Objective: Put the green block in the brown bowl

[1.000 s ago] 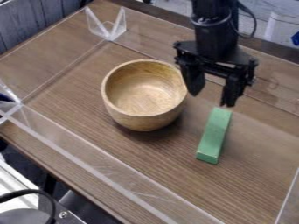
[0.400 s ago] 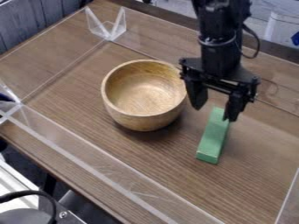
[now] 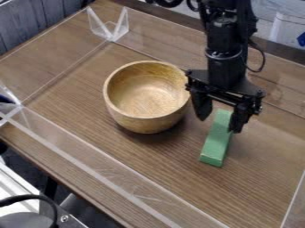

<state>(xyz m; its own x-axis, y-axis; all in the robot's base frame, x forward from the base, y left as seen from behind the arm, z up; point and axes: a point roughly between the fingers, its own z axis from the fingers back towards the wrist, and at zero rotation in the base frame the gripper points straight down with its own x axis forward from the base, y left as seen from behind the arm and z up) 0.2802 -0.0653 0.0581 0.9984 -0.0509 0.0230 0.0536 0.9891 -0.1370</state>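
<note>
No readable text, no labels, no brands, no numbers, no signs anywhere in view

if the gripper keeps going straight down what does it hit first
Most likely the green block: the open gripper points down over the block's far end, fingers either side. The table lies below. Depth from this single view is uncertain.

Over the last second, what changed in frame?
The gripper came down and slightly toward the camera, jaws open, and now straddles the upper end of the green block. Nothing has been gripped yet as far as the view shows. The green block lies where it was on the table, and the brown bowl has not moved and holds nothing.
</note>
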